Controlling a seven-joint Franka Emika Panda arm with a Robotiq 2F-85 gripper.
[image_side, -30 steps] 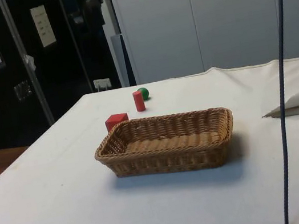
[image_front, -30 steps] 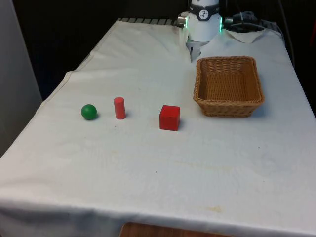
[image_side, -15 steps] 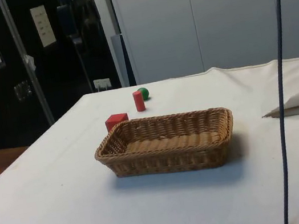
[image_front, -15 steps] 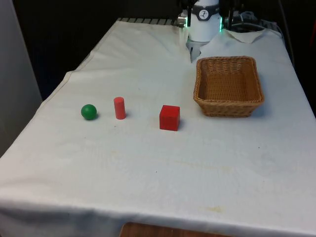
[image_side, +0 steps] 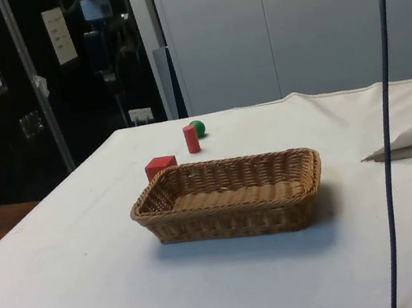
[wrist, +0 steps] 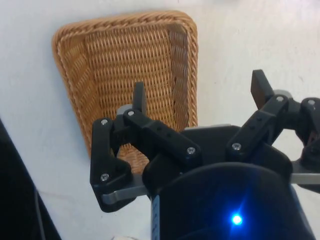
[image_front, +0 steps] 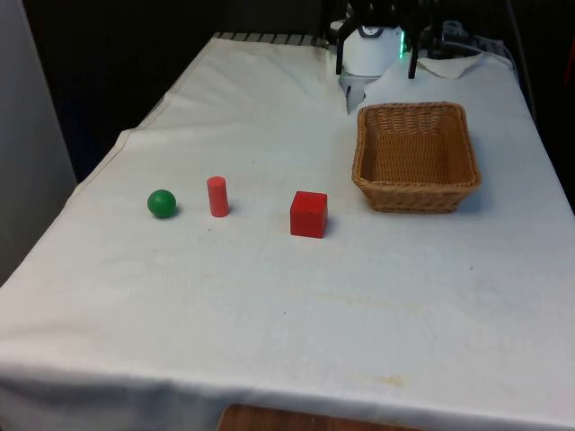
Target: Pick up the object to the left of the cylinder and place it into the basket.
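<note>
The green ball [image_front: 162, 203] sits on the white-clothed bench [image_front: 269, 305], just beside the red cylinder [image_front: 217, 197] on the front view's left, apart from it by a small gap. Being round, the ball has no long axis and points no particular way. The cylinder stands upright, its long axis vertical. Further to the front view's right lies the red cube [image_front: 308, 214], and beyond that the wicker basket [image_front: 415, 154], its long side running away toward the far end of the bench. In the side view the ball [image_side: 198, 128] peeks out from behind the cylinder [image_side: 190, 138], with the cube [image_side: 160, 166] just beyond the basket's [image_side: 230, 198] far rim.

The gripper [wrist: 197, 100] hangs above the edge of the basket [wrist: 125, 65] on the front view's left, jaws spread wide and holding nothing; one finger is over the weave, the other over bare cloth.

Compared with half a second ago, dark parts of the arm have come into the top of the front view at the bench's far end, and a bit of the arm shows at the upper right of the side view. Ball, cylinder, cube and basket have not shifted.
</note>
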